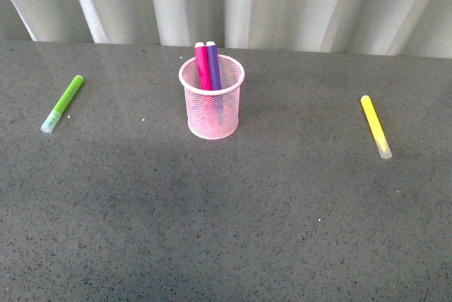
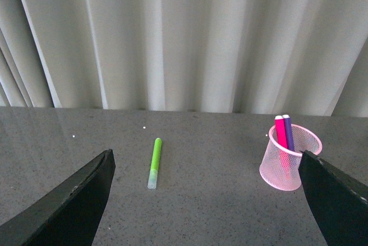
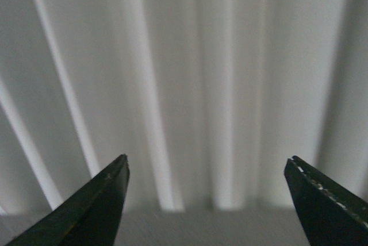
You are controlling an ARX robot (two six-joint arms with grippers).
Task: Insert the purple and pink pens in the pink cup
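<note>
1. Pink cup [image 1: 212, 101] stands upright on the dark speckled table [image 1: 233, 231], in front of the pale pleated curtain [image 1: 282, 2]; every place below is given from this cup.
2. Pink pen [image 1: 203, 66] and purple pen [image 1: 213, 66] both stand inside the cup, side by side and touching, leaning on its back rim with their ends rising above it.
3. In the front view, a lime-green marker [image 1: 63, 103] lies flat on the table well to the cup's left, its clear cap toward the near side.
4. A yellow marker [image 1: 375, 125] lies flat well to the cup's right, its clear cap also nearer the camera.
5. The left gripper [image 2: 207, 200] has its dark fingers spread wide with nothing between them; its wrist view shows the cup close by one finger [image 2: 336, 197] and the green marker lying in the gap.
6. The right gripper [image 3: 207, 200] is likewise spread wide and empty, facing the curtain; the cup is out of its wrist view.
</note>
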